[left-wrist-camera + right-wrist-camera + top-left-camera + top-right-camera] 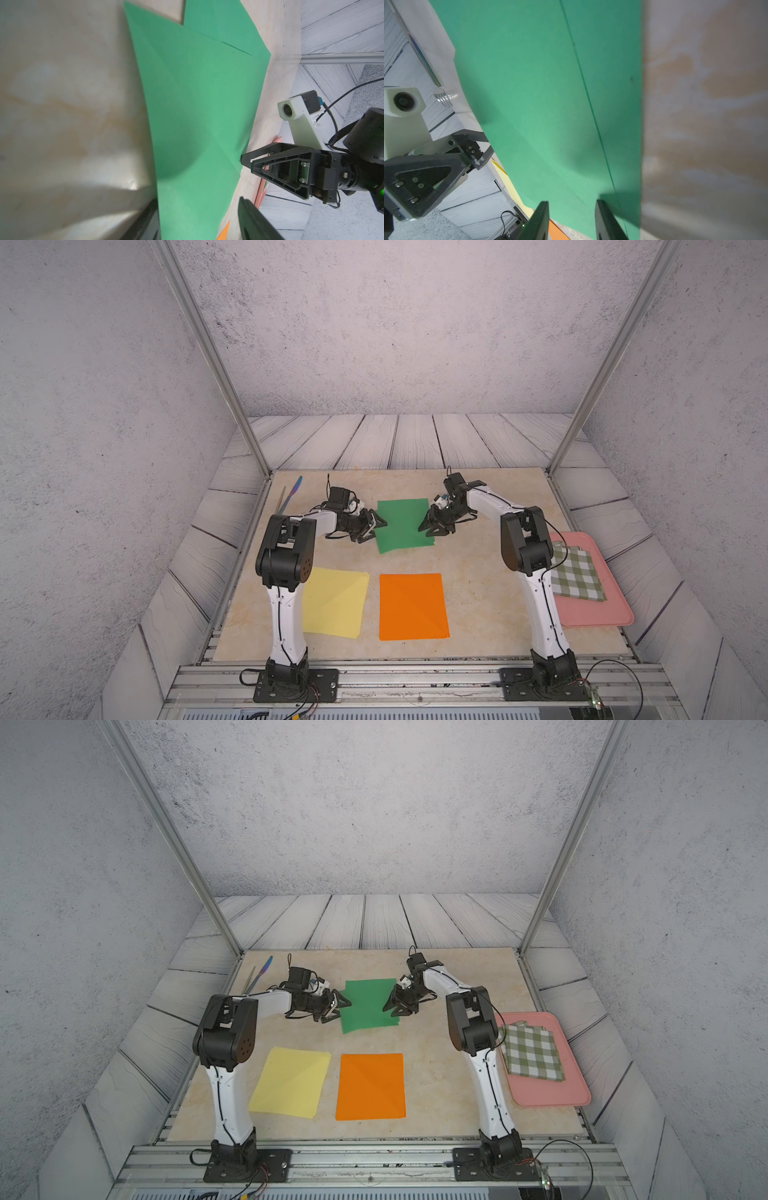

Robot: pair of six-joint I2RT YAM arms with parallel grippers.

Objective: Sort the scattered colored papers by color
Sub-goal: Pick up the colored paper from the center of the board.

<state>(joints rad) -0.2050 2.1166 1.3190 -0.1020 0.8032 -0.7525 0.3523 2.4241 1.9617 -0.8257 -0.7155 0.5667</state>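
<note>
Green papers [403, 524] [368, 1004] lie stacked, slightly askew, at the middle far part of the table. Nearer the front lie the yellow papers [334, 601] [291, 1081] and, to their right, the orange papers [411, 605] [370, 1085]. My left gripper [376, 529] [343, 1009] sits low at the green stack's left edge, jaws open. In the left wrist view green paper [197, 104] fills the space between its spread fingers [145, 222]. My right gripper [427, 531] [388, 1011] [573, 220] hovers at the stack's right edge, open, with green paper [539, 83] below the gap.
A pink tray [615, 614] [575, 1094] with a green-and-white checked cloth [577, 576] [534, 1052] sits at the right edge, beside the right arm. A fork and a blue-handled utensil [296, 485] lie at the far left corner. Metal posts stand at both far corners.
</note>
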